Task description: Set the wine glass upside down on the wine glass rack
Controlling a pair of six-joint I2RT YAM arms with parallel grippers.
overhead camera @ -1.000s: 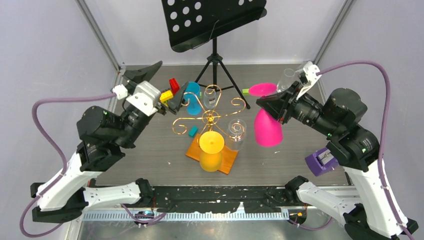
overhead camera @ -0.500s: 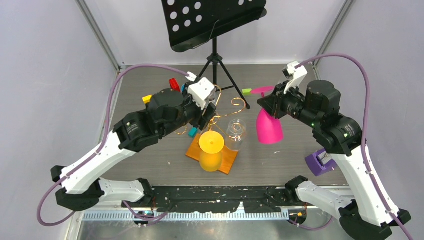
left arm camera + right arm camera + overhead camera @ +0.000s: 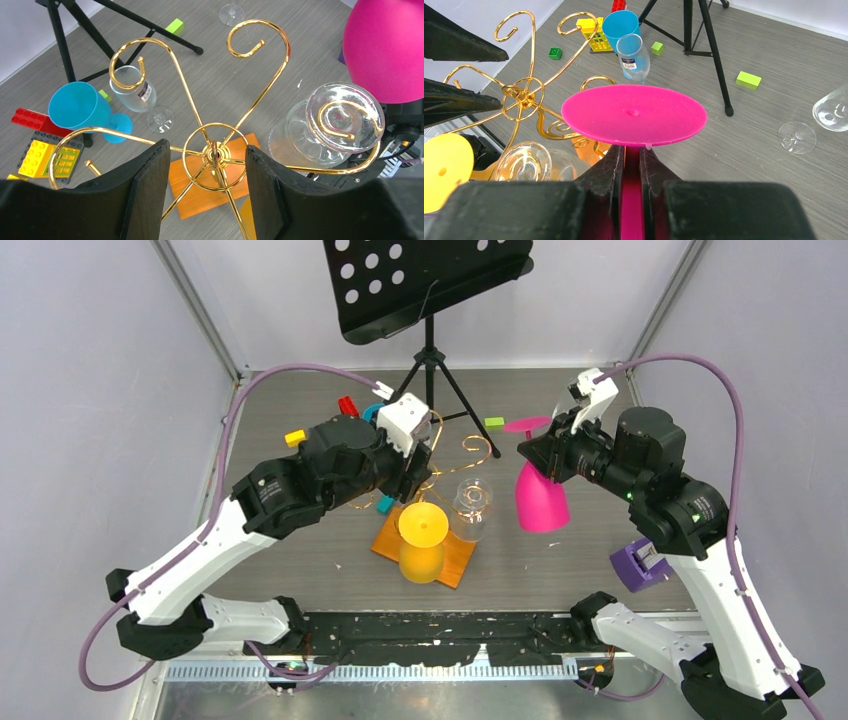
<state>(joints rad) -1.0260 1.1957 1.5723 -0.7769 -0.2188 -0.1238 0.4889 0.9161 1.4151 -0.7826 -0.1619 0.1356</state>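
music stand (image 3: 430,280) is standing at rear | green block (image 3: 494,423) is lying near its tripod foot | red brick (image 3: 347,406), yellow brick (image 3: 294,437) are lying rear-left

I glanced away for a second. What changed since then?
The left tool swung in from the left and now straddles the hub of the wine glass rack, jaws narrower but open. The right tool kept its grip on the pink wine glass, barely shifting; the yellow glass and clear glass stayed put.
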